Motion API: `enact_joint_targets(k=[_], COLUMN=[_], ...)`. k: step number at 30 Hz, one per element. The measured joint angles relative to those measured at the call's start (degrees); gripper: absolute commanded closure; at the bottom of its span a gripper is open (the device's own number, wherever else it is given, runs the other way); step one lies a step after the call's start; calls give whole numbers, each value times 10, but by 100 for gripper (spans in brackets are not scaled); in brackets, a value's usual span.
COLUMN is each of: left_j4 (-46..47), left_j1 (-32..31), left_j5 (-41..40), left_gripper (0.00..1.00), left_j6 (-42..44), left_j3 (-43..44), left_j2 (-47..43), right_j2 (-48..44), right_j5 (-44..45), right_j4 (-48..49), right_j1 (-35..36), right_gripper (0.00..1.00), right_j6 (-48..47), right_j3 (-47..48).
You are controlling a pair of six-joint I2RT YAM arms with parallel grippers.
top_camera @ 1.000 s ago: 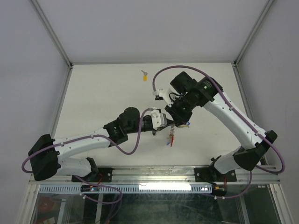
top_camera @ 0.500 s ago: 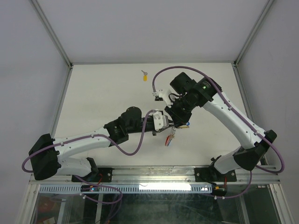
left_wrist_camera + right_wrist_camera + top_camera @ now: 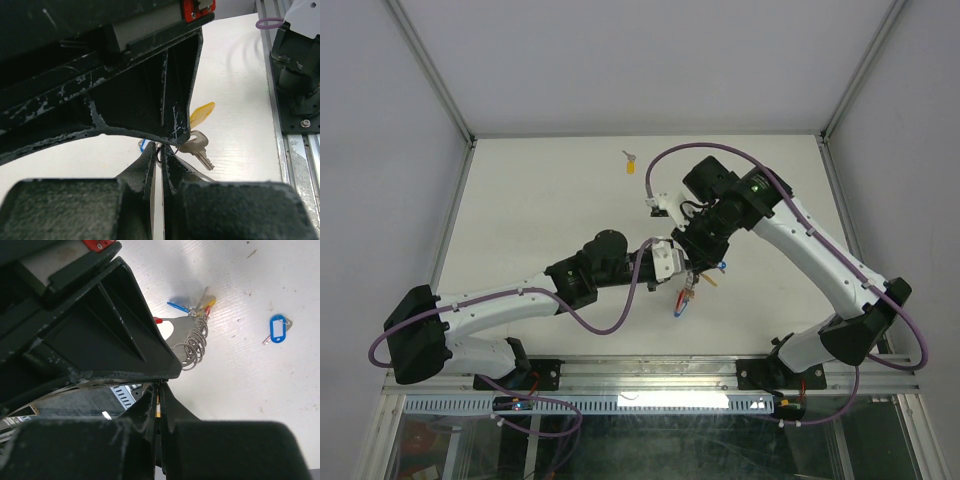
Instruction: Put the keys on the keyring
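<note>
The keyring (image 3: 193, 344), a cluster of thin silver wire rings with red, blue and yellow bits, hangs between the two grippers above the table and shows in the top view as the keyring (image 3: 682, 298). My left gripper (image 3: 161, 154) is shut on a thin wire ring of it. Tip to tip with it, my right gripper (image 3: 159, 392) is shut on a thin wire ring of the keyring. A yellow tag (image 3: 202, 114) sticks out by a silver key (image 3: 196, 146). A blue-tagged key (image 3: 277, 329) lies on the table. Both grippers (image 3: 678, 272) (image 3: 698, 268) meet at mid-table.
A yellow-tagged key (image 3: 630, 163) lies alone near the far edge of the white table (image 3: 540, 200). Metal frame posts stand at the far corners. The right arm's base (image 3: 300, 75) and the rail run along the near edge.
The left gripper opened briefly and shut again. The hanging keyring swung a little lower and left. The right gripper stayed shut.
</note>
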Motion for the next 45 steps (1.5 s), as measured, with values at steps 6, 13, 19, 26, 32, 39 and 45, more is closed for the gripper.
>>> enact_joint_targets(k=[6,13,19,26,32,39,45], left_j4=[0,66,113,153,194,224,235], left_j1=[-3,-4,-3,-3,-4,-3,14], left_j5=[-16,-55,-85,-115,-135,-138,-114], left_gripper=[100,100,100,100,100,100,100], left_j6=[-2,-36,-74,-102,-118,-124,-134], left_j3=[-7,-68,-110,-142,-172,-190,-202], left_j2=[-2,-30,-43,-56,-70,-83,-99], right_j2=[-13,-74,-127,-216,-322,-390,-367], right_j5=[2,-11,-11,51,97,85,35], right_j4=[27,139,247,404,510,563,577], right_j1=[0,0,0,-3,-4,-5,-13], right_gripper=[95,62,55,55,60,46,51], right_j6=[7,49,129,256,303,306,294], right_j3=[-28,-112,-167,-276,-397,-421,-421])
